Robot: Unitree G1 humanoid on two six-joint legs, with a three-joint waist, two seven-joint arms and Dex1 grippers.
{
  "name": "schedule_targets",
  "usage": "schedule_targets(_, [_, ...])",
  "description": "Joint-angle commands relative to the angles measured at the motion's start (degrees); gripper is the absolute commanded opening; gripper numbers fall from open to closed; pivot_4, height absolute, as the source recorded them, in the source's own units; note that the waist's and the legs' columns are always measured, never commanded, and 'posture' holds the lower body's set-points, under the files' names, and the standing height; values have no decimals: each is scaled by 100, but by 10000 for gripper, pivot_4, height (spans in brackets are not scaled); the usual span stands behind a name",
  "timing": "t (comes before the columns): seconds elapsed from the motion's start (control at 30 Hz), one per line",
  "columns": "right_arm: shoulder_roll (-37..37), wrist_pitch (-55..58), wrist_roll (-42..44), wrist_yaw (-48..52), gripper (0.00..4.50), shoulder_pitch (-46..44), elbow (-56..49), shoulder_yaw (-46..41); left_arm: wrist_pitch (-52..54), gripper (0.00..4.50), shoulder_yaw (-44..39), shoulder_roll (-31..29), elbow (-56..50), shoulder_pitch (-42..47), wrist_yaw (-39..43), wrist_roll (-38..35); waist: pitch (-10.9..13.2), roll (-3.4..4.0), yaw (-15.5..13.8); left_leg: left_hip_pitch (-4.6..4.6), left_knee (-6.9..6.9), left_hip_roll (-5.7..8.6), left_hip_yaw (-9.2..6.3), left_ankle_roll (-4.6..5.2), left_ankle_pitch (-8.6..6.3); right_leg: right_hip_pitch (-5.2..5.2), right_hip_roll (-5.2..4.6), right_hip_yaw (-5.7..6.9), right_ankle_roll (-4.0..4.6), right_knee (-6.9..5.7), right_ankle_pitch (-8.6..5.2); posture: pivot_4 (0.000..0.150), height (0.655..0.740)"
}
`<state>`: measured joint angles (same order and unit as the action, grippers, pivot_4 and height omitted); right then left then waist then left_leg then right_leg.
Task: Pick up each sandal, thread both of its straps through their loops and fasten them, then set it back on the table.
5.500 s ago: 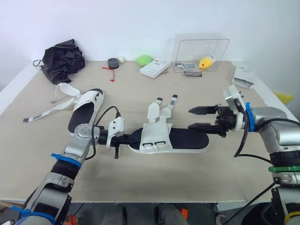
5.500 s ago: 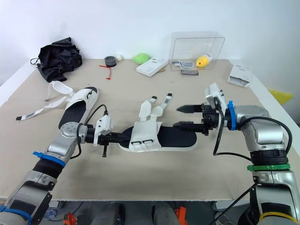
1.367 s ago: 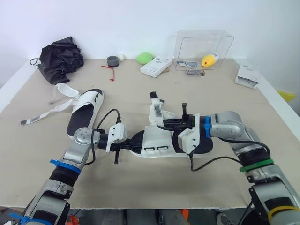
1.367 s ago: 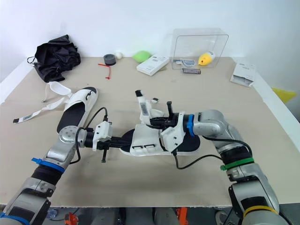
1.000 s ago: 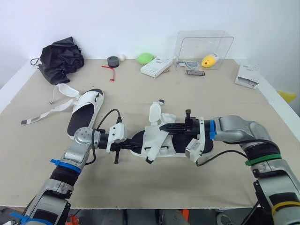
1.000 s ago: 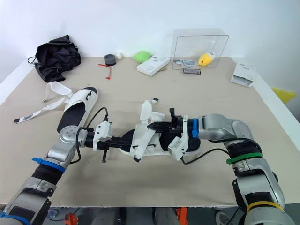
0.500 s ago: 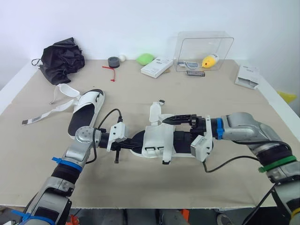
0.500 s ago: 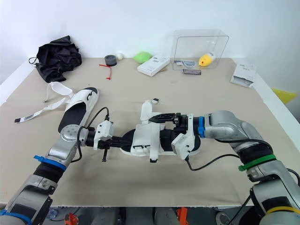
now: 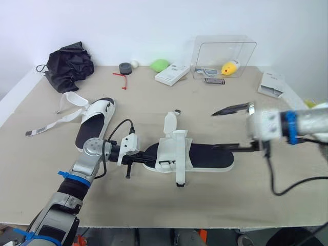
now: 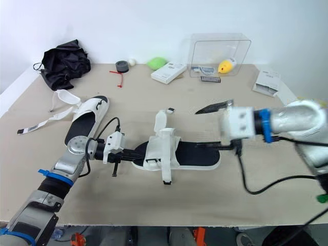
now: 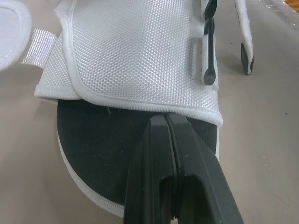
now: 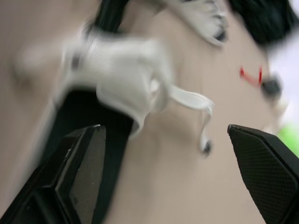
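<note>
Two sandals lie on the surface (image 9: 230,202). The nearer sandal (image 9: 205,156) lies flat in the middle, near the front edge, black footbed up. One white strap (image 9: 169,123) stands up behind its white upper (image 9: 171,148), and a second strap (image 9: 180,173) hangs forward over the upper onto the surface. My left end effector (image 11: 166,119) is pinched fully closed with nothing between the fingers, its tips on the footbed at the sandal's left end. My right end effector (image 9: 213,129) is spread wide over the sandal's right end and holds nothing, its lower finger (image 9: 236,147) well above the footbed. The farther sandal (image 9: 96,120) lies well to the left, its straps loose.
</note>
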<state>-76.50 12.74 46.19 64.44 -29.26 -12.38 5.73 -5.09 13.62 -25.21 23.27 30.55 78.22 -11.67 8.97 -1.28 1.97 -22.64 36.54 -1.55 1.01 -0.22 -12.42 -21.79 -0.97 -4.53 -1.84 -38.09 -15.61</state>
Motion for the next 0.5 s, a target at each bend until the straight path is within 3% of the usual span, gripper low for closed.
schedule_targets(0.03, [-205,2173,2498,-101,44776,543,-623,-1039,110,0,470,5,375,-264,166,402,-7,-7,-30,2,0,0,-3,0,0,3,-3,8,4,0,-2,1500,7400])
schedule_targets(0.17, [-99,3369,3929,-1028,44776,1978,-1688,-1613,87,0,469,10,403,-250,176,397,-19,-25,-71,9,-2,-2,-25,0,-1,21,-4,37,14,2,-17,1500,7400])
schedule_targets(0.33, [533,3517,4952,-2761,44776,2958,-2674,-1486,61,0,457,-13,403,-274,187,410,-27,-19,-67,2,-4,2,-39,-2,-4,22,29,33,-46,2,-55,1500,7400])
schedule_targets(0.5, [1579,3492,4411,-4445,44776,3089,-2477,-818,64,0,476,-23,401,-275,220,420,-55,-71,-64,2,-1,1,-35,-3,-4,22,41,20,-56,5,-50,1500,7400])
